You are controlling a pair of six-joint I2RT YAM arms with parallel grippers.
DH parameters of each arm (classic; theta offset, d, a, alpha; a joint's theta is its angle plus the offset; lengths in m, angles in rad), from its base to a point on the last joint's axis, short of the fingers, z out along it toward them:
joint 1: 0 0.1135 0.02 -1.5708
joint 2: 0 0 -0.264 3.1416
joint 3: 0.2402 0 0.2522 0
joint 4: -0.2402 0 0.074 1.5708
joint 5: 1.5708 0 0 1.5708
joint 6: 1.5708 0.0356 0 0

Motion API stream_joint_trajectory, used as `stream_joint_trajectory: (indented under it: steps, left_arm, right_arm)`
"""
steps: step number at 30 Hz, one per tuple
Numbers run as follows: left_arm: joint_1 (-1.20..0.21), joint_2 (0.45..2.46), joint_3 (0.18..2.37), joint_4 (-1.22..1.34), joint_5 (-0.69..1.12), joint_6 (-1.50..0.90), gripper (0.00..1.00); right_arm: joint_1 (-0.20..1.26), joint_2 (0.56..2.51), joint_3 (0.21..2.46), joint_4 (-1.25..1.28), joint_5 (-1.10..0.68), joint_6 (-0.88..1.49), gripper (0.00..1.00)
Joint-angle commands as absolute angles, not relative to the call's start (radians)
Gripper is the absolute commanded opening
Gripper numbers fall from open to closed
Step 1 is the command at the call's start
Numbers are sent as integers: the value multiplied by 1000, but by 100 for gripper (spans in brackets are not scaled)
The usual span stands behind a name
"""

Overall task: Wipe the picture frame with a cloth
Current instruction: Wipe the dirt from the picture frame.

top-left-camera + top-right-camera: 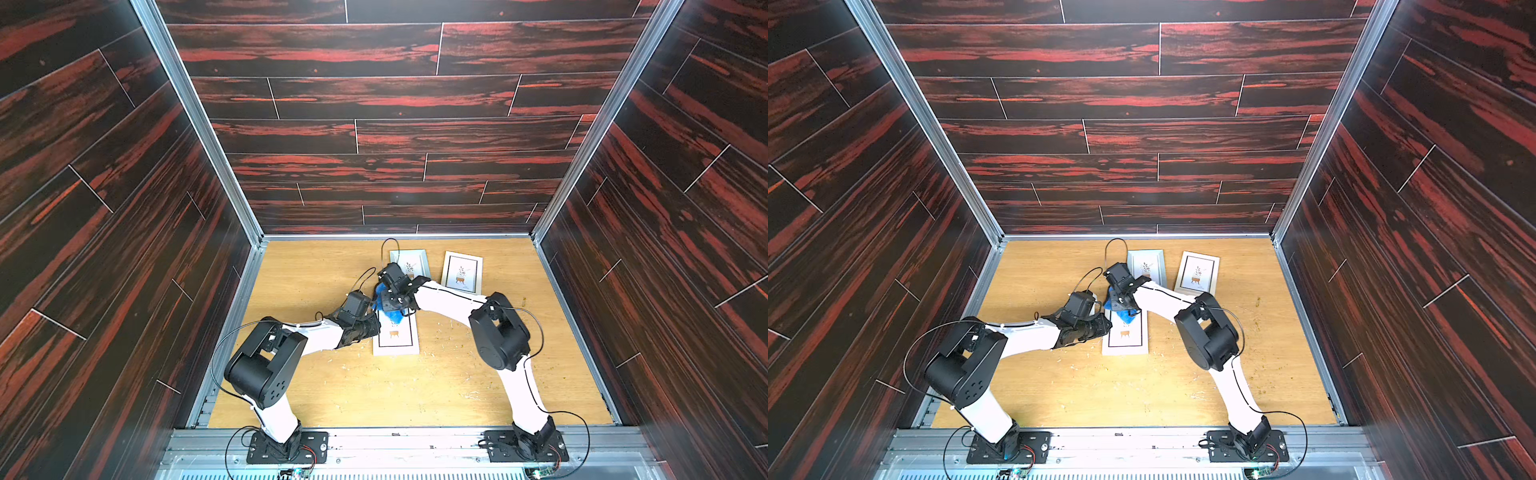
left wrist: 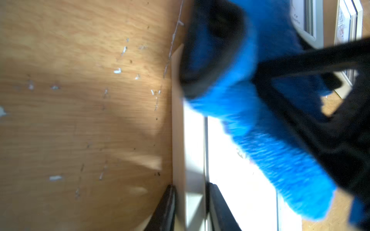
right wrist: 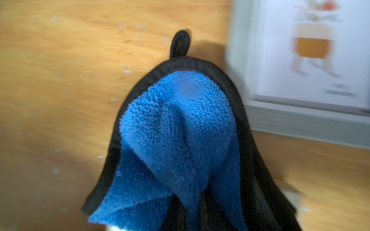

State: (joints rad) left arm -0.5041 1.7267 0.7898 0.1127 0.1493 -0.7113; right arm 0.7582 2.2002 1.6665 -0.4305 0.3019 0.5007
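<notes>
The cloth (image 1: 393,318), bright blue with black trim, sits bunched just below the centre of both top views (image 1: 1125,316). It overlies the upper end of the picture frame (image 1: 397,340). Contact with the glass cannot be confirmed. The right wrist view shows the cloth (image 3: 176,130) hanging in folds, its small black loop (image 3: 180,45) standing clear.

The right gripper (image 1: 392,308) is closed narrow with the cloth pinched in it, the fingertips buried in fabric.

The picture frame lies flat on the wooden table (image 1: 332,374), white-bordered, with a plant print. The left gripper (image 1: 375,328) meets its left edge. The left wrist view shows black fingers (image 2: 218,208) either side of that edge, clamped on it.

Two further frames lie higher in the picture, near the back wall. One (image 1: 411,259) is partly hidden by the right wrist, and the other (image 1: 462,272) is to its right.
</notes>
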Motion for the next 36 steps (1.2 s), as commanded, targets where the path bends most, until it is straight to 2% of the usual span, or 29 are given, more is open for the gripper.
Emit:
stream_joint_trajectory:
  steps: [1, 5, 8, 15, 19, 25, 31, 36]
  left_arm:
    - [-508, 1767, 732, -77, 132, -713, 26]
    - [-508, 1765, 729, -78, 125, -714, 26]
    - [-508, 1763, 732, -90, 123, -711, 26]
    - [-506, 1759, 728, -92, 107, -710, 26]
    - [-505, 1766, 736, -96, 105, -709, 26]
    - [-500, 1757, 733, -116, 81, -701, 27]
    - [-491, 1757, 729, -115, 72, -698, 27]
    - [-484, 1765, 744, -119, 73, -693, 27]
  right_arm:
    - [760, 2217, 1638, -478, 311, 507, 0]
    - [825, 2287, 1751, -503, 262, 527, 0]
    - [823, 2306, 1787, -556, 306, 540, 0]
    - [735, 2166, 1571, -494, 365, 497, 0]
    - [772, 2156, 1563, -469, 308, 488, 0]
    - [808, 2190, 1609, -533, 389, 506, 0]
    - [762, 2075, 1446, -503, 406, 476, 0]
    - [842, 1979, 1301, -520, 355, 467, 0]
